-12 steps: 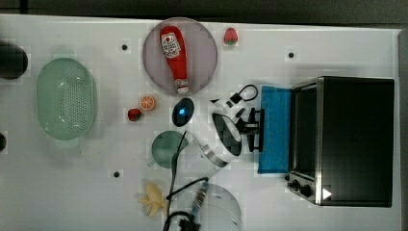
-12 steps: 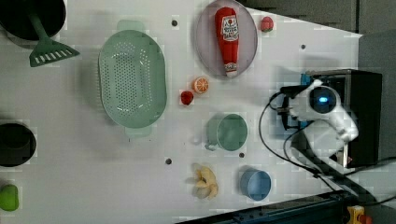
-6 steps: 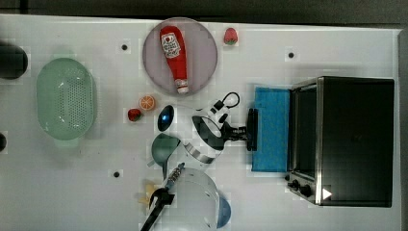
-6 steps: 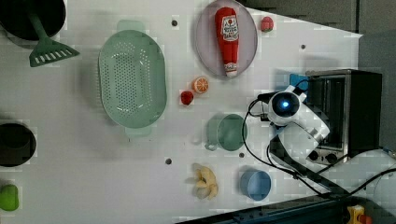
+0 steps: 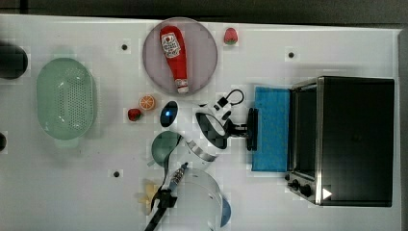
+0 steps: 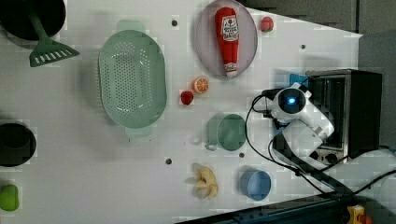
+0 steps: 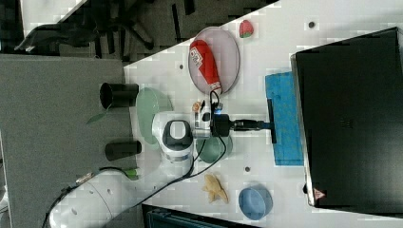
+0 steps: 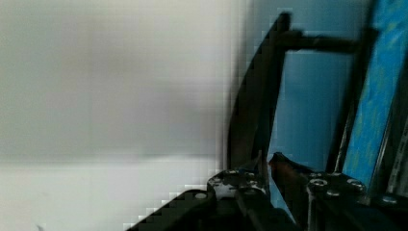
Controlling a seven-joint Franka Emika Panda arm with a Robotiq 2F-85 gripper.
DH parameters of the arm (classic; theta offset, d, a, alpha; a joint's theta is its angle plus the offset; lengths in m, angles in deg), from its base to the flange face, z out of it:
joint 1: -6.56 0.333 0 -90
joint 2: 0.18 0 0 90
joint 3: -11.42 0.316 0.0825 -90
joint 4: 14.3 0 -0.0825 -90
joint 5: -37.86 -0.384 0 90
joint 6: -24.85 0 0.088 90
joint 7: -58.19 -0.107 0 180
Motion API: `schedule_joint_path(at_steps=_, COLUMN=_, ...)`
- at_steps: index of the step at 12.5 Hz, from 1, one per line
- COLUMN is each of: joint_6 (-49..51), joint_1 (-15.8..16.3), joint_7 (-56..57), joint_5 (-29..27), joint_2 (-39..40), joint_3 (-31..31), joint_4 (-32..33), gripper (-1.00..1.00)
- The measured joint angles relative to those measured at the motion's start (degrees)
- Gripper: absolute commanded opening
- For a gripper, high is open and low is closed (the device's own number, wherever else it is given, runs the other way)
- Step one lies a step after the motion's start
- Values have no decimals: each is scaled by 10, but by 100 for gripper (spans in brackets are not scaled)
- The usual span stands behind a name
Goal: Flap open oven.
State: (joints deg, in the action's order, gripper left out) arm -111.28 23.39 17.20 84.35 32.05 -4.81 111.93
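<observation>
Closed on the bar handle [image 8: 262, 96] at close range — gripper [image 8: 267, 166] pinching the dark bar, one finger [image 8: 288, 168] on the far side, the blue-tinted door [image 8: 308, 106] right behind. Seen from above, gripper [image 5: 246, 129] reaching toward the top view's right, clamped around the handle [image 5: 252, 129] near its middle. Handle's long axis crosswise to the reach, running up and down the top view. Door [image 5: 272, 129] already dropped nearly flat, spread out as a blue panel between the handle and the oven [image 5: 353, 139] — hinge edge along the silver frame. Oven itself beyond, at the top view's right end of the table [image 5: 298, 33], knobs [image 5: 300, 186] on the near front corner. Likely little swing left; any further pull directed away from the oven body and downward.
</observation>
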Motion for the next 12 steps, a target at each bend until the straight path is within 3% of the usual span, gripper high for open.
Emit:
schedule_joint_path(at_steps=3, joint_6=-15, joint_1=-10, joint_7=-1, joint_5=-94, joint_2=-61, joint_3=-1, joint_4=1, gripper=-65)
schedule_joint_path(at_steps=7, joint_6=-15, joint_1=-10, joint_7=-1, joint_5=-264, joint_2=-191, joint_3=-8, joint_4=-7, gripper=-65)
schedule_joint_path(at_steps=12, joint_6=84, joint_1=-11, joint_7=-1, joint_5=-404, joint_2=-331, joint_3=-6, joint_4=-35, gripper=-65)
